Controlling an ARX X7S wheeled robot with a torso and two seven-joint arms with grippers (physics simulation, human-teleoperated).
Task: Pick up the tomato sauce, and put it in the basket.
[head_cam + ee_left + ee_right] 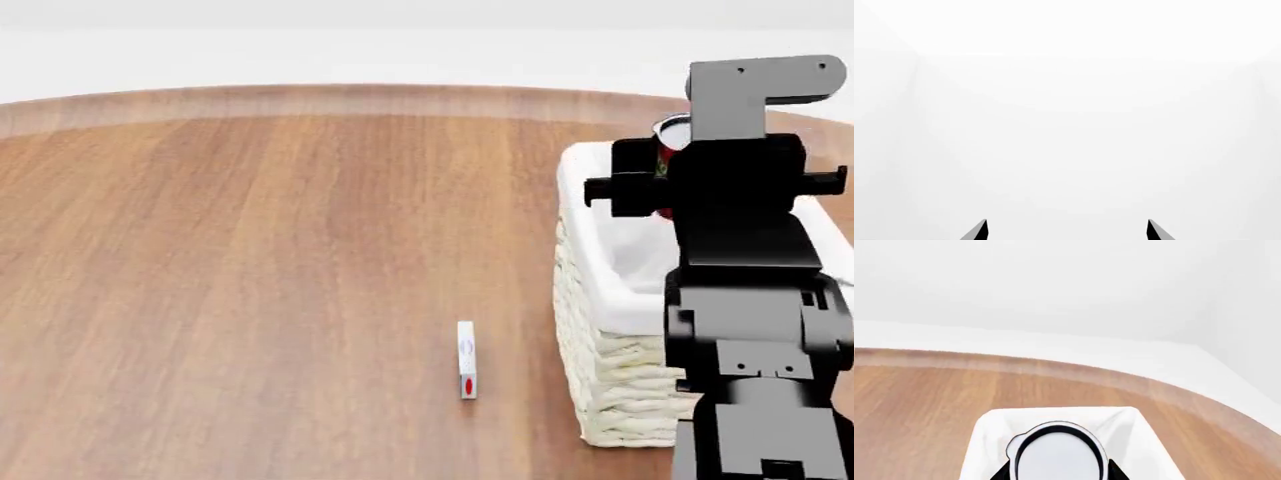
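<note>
Tomato sauce point(667, 132) in right claw point(1058, 475) above basket point(594, 290); small box point(466, 358) left of basket.

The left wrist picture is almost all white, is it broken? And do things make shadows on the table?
Left wrist view: not broken, it faces plain white walls, only the left tool tips showing dark. Head view: flat, even light; the small white box and the basket cast hardly any shadow on the wooden table. Right wrist view: sharp, the tomato sauce top looks pale, without glare.

Tomato sauce point(666, 135) red can w/ silvery top, upright, above cream wicker basket point(598, 330), white liner, table's right.
</note>
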